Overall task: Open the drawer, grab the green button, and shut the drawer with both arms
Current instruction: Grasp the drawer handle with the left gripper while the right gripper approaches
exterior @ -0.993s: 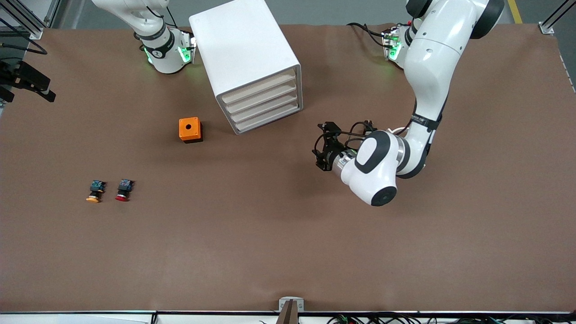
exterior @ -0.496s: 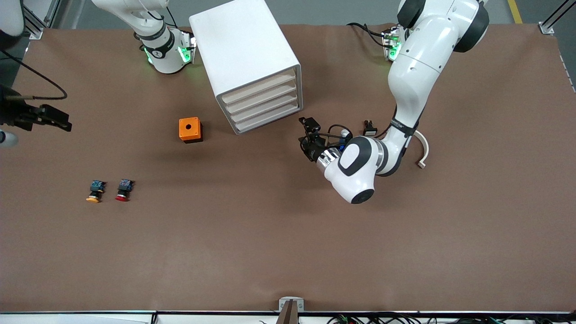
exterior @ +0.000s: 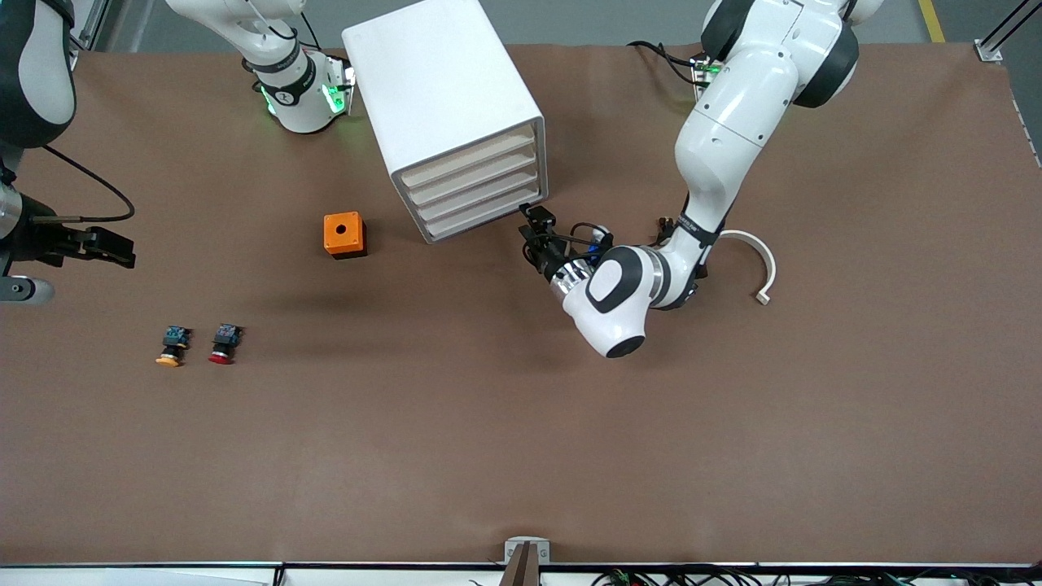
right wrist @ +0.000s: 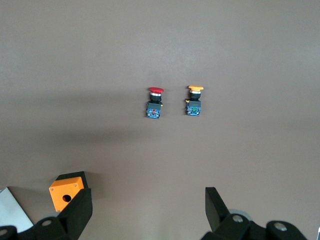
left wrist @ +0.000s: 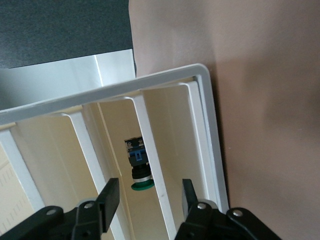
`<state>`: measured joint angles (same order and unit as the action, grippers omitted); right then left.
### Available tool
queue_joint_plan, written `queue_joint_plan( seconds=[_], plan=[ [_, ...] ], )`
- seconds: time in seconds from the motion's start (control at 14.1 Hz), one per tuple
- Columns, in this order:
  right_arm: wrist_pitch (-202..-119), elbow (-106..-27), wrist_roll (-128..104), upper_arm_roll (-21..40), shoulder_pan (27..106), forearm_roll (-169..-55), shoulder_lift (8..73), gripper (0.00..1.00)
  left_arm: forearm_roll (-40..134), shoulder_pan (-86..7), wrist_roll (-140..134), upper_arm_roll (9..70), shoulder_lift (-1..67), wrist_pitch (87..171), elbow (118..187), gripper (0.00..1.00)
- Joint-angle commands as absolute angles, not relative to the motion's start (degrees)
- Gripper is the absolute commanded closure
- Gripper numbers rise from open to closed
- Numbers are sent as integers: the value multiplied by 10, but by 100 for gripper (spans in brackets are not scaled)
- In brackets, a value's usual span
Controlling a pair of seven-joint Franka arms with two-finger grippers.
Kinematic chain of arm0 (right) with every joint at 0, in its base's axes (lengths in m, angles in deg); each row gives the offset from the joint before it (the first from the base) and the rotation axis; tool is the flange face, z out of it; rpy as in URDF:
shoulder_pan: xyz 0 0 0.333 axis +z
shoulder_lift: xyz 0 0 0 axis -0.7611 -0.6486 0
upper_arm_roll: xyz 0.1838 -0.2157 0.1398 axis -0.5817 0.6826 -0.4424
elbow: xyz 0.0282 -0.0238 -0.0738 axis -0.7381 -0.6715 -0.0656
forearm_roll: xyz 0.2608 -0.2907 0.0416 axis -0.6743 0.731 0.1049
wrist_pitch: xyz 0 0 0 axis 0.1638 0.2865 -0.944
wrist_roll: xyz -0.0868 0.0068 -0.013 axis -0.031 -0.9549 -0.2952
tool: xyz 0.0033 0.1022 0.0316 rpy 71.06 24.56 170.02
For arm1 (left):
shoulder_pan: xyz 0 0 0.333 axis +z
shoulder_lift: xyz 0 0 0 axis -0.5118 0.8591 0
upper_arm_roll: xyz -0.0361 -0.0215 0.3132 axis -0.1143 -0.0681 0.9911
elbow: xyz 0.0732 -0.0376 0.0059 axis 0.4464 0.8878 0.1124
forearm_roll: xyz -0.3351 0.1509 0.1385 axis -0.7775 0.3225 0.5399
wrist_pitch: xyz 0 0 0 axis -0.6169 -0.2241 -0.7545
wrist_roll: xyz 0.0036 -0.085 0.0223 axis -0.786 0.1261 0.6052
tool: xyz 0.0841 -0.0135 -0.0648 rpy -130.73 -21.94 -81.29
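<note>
Front and wrist views: the left gripper (exterior: 533,228), fingers part open and holding nothing, hovers at about 4 o'clock of the tall white rounded cabinet (exterior: 444,98), level with its cream-fronted drawers (exterior: 487,216), all shut. The small green-capped push button (left wrist: 137,169) lies inside, glimpsed between two drawer fronts. We advise centring the fingers on the lip of the drawer holding it and pulling straight out; the right gripper (exterior: 114,244), wide open, waits at 9 o'clock of the small orange box (exterior: 343,234).

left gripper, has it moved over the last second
Yes. The left gripper has moved toward the cabinet, closing on its lowest drawer; the cabinet itself stayed put.
</note>
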<state>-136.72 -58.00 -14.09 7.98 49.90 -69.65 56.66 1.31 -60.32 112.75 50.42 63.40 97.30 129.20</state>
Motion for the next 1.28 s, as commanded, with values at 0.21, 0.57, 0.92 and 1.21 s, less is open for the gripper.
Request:
queue_joint_plan(
  seconds=[0.21, 0.57, 0.92, 1.21],
  plan=[
    [-1353, -576, -251, 75, 504, -703, 566, 0, -2, -628, 1179, 503, 663, 962, 1287, 42],
    [-1344, -577, -336, 74, 527, -719, 568, 0, -2, -648, 1178, 496, 670, 943, 1299, 42],
    [-1346, -580, -337, 74, 531, -741, 570, 0, -1, -656, 1173, 488, 670, 913, 1318, 61],
    [-1345, -583, -369, 74, 539, -759, 572, 0, 1, -658, 1178, 490, 674, 913, 1324, 80]
  ],
)
